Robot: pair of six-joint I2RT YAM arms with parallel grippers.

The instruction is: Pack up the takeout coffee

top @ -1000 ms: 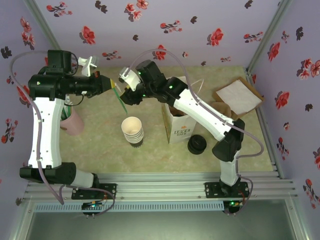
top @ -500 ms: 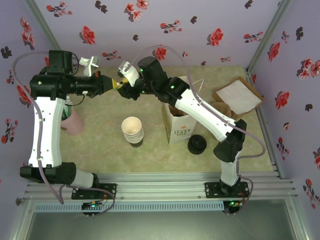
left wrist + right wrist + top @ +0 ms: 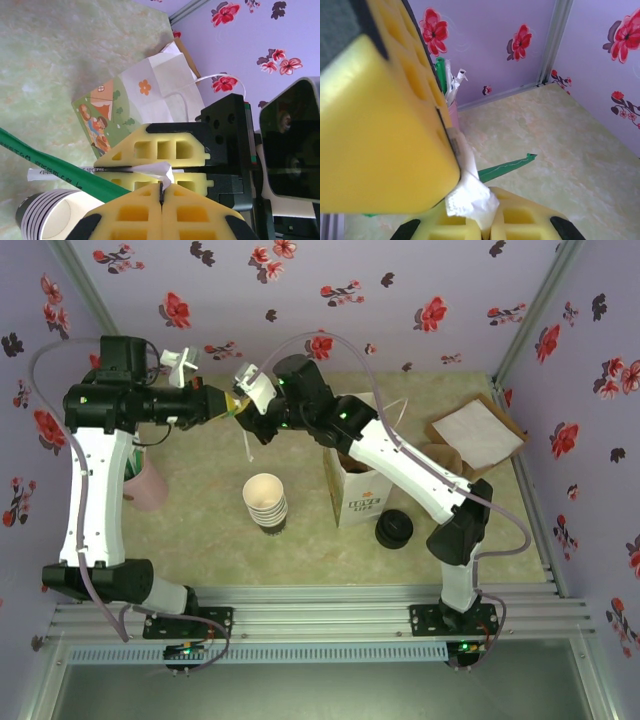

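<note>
Both shut tight, the left pincer [image 3: 222, 406] is gripping the green plastic straw [image 3: 60, 167], the right pincer [image 3: 246, 403] its white paper wrapper [image 3: 470, 200], which a skewed pull could shred, the stacked pale cups sitting outside the white paper bag [image 3: 358, 502].

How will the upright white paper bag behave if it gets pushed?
Thin creased paper suggests the white paper bag is light, so it would probably slide easily. It stands tall on a narrow base, so a high push may tip it. Its walls would likely buckle if squeezed.
</note>
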